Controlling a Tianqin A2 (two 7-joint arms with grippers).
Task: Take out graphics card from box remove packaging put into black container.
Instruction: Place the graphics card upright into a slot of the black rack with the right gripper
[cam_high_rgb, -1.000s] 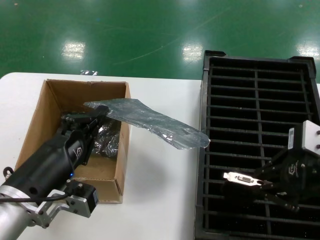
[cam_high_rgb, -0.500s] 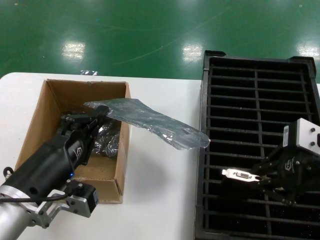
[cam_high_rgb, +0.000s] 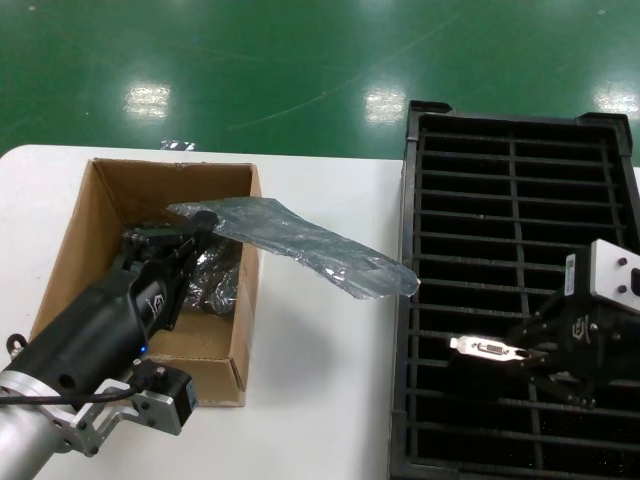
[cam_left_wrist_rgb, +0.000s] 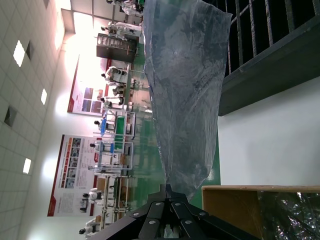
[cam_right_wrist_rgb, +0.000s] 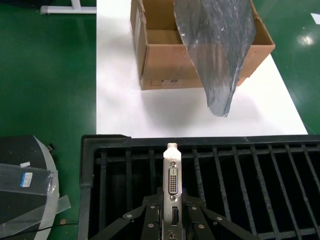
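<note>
1. My right gripper (cam_high_rgb: 522, 357) is clamped on the graphics card (cam_high_rgb: 487, 349); its silver bracket runs left to right across the black container (cam_high_rgb: 512, 160), free end pointing left toward the box (cam_high_rgb: 110, 190); the card sticks out leftward from my fingertips, over the near slots of the container.
2. From my right wrist the bracket (cam_right_wrist_rgb: 172, 172) stands between my fingers (cam_right_wrist_rgb: 151, 210), the white port showing on it; its tip points at the container's left wall (cam_right_wrist_rgb: 90, 165).
3. My left gripper (cam_high_rgb: 196, 228) is above the box, pinching one end of the packaging (cam_high_rgb: 300, 245); the bag's long axis runs from the box's far part rightward and nearer, its free end hanging past the box's right wall, near the container, over the table (cam_high_rgb: 320, 400).
4. From my left wrist the bag (cam_left_wrist_rgb: 185, 100) rises straight out of my closed fingertips (cam_left_wrist_rgb: 167, 192).
5. More crinkly bags (cam_high_rgb: 215, 280) lie inside the box, below my left gripper.
</note>
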